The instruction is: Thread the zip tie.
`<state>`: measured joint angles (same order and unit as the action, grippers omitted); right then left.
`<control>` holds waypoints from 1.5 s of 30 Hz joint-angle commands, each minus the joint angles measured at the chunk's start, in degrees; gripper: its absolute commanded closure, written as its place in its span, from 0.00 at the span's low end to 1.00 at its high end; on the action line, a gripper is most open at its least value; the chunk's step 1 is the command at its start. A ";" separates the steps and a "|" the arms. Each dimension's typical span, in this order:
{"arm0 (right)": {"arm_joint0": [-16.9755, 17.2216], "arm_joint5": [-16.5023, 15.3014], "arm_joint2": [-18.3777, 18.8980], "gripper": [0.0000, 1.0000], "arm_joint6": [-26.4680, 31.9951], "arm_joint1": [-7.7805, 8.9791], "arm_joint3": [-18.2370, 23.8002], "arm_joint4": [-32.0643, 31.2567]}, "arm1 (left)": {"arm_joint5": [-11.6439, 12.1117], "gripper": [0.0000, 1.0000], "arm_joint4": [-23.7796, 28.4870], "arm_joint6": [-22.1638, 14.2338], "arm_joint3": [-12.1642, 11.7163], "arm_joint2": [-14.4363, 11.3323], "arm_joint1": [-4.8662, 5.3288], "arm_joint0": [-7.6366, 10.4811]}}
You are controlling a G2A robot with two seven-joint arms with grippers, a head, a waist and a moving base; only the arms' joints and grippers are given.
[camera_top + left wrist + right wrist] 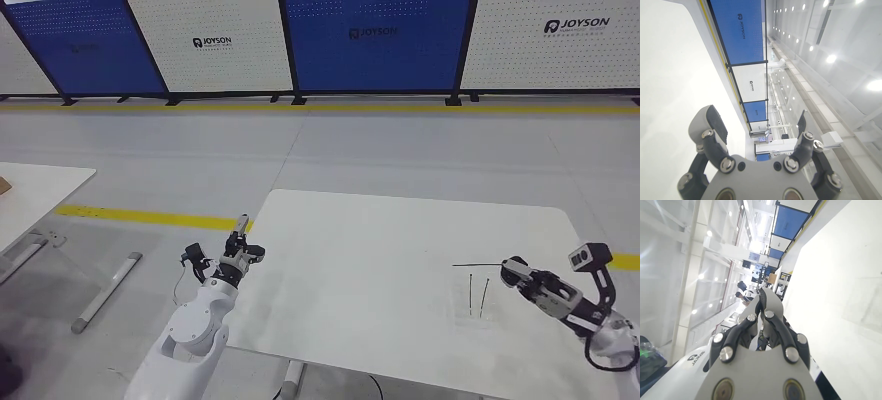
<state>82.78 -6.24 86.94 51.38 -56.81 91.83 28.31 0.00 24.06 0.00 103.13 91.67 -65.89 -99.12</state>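
1. Top view: the zip tie point(476, 264) is a thin black strip, basically a hairline against the white table point(380, 280). The right gripper point(507, 265) is clamped on one end of it, over the table's right side. The tie's long axis runs pretty much straight across the table, and the free end points toward the left arm's side.
2. Same view: two more ties point(471, 291) lie flat on the table just beside the held one, on the robot's side of it. They're side by side and run roughly front to back, so crosswise to it. Neither touches it. The left gripper point(241, 232) sits at the table's left edge, well apart from all that, with bare tabletop between. Blue and white panels point(375, 45) stand across the floor behind the table.
3. Left wrist view: the left gripper point(757, 113) is spread wide with nothing between the pads point(717, 121). The table point(668, 75) is off to one side of it, with the panels point(745, 47) beyond.
4. Right wrist view: the right gripper point(760, 292) has its fingers pressed together, no gap at the tips. The tie is too thin to make out here. The table point(829, 294) runs alongside.
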 commanded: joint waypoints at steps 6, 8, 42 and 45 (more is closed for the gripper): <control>-0.23 0.98 -2.13 1.00 -2.08 -0.20 0.52 -2.03 | 0.00 0.00 0.00 0.00 0.00 0.00 0.00 0.00; -0.23 0.98 -2.13 1.00 -2.08 -0.20 0.52 -2.03 | 0.00 0.00 0.00 0.00 0.00 0.00 0.00 0.00; 0.03 1.04 -4.09 1.00 -5.70 -0.71 1.17 -1.41 | 2.67 0.00 -16.60 -10.47 0.96 -16.11 -0.74 2.77; -0.22 0.75 -7.73 1.00 -10.06 -1.46 1.61 -2.13 | 2.82 0.00 -18.45 -9.90 0.45 -17.68 -0.89 3.12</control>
<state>82.74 -5.44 80.62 42.81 -58.02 93.37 26.49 3.04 6.60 -10.20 103.76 74.74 -66.71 -96.28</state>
